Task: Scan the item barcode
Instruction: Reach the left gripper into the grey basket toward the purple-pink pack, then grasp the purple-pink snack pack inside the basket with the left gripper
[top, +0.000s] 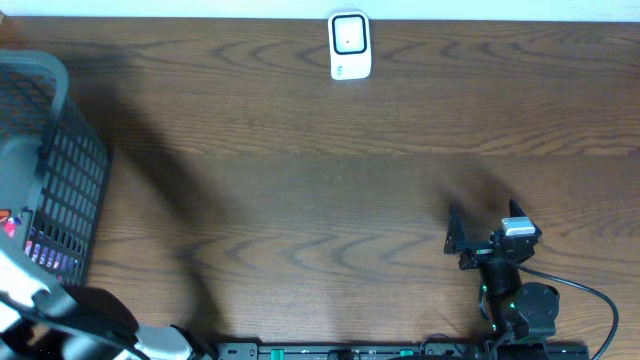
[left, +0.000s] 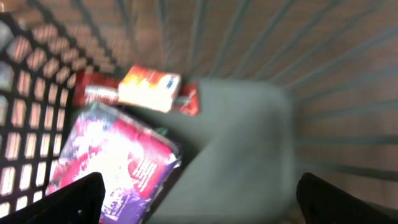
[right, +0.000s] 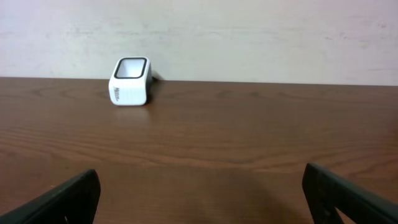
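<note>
The left gripper (left: 199, 190) hangs over the basket (top: 75, 170) at the left edge of the overhead view. It is wide open and holds nothing. Its two dark fingers (left: 81, 199) show in the bottom corners of the left wrist view.

Down in the basket, in the left half of that view, lie three things. There is a purple pack (left: 118, 165), a small box (left: 149, 87) above it, and a red pack (left: 189, 99) poking out from under the box. The picture is blurry, so I cannot see a barcode on any of them.

The scanner (top: 350, 45) stands at the top middle of the overhead view, at the far edge of the tabletop (top: 320, 180). It is well apart from the basket. The right gripper (right: 200, 186) sits low at the lower right of the overhead view. It is wide open and empty too, and it faces the scanner.

I think this is the first step, picking a thing out of the basket. It looks like nothing is ready to scan yet.

Next, the left gripper needs to go down onto one thing and close on it. The purple pack looks closest. Then it must lift the thing over the basket wall and carry it to the scanner. The barcode has to face the scanner's window. The pack looks soft and shiny, so it may slip.
</note>
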